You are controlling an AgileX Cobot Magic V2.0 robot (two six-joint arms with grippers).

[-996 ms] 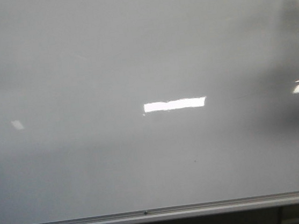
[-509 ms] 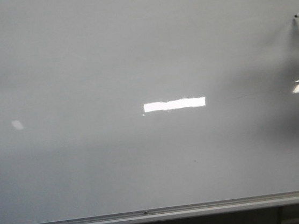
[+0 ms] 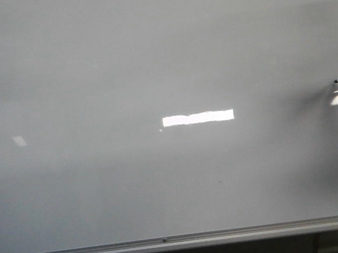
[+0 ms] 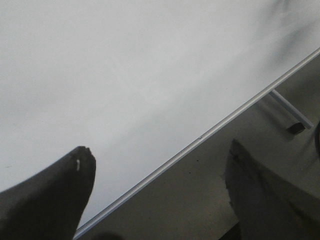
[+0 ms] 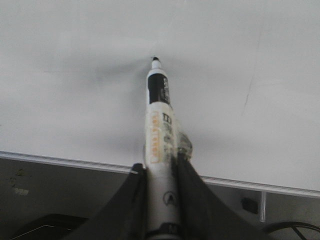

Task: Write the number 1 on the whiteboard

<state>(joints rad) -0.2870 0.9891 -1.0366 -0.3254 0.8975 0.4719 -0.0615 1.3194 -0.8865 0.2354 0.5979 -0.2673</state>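
Note:
The whiteboard (image 3: 149, 55) fills the front view, pale grey and glossy. My right gripper (image 5: 159, 167) is shut on a white marker (image 5: 159, 125) with a black tip. That tip (image 3: 336, 80) enters at the right edge of the front view and sits at or just off the board, with its shadow meeting it. No stroke shows at the tip. A thin, short, slanted dark line (image 5: 246, 101) lies apart from the tip, and I cannot tell whether it is the number 1. My left gripper (image 4: 159, 150) hangs open and empty over the board's lower frame.
A silver frame edge (image 3: 170, 241) runs along the board's bottom, with dark space below it. Bright rectangular light reflections (image 3: 197, 118) sit mid-board. A stand leg (image 4: 282, 105) with a dark foot (image 4: 296, 128) shows under the frame.
The marker tip has come down the right edge of the front view, from the top corner to mid height. Its shadow has shrunk toward the tip.

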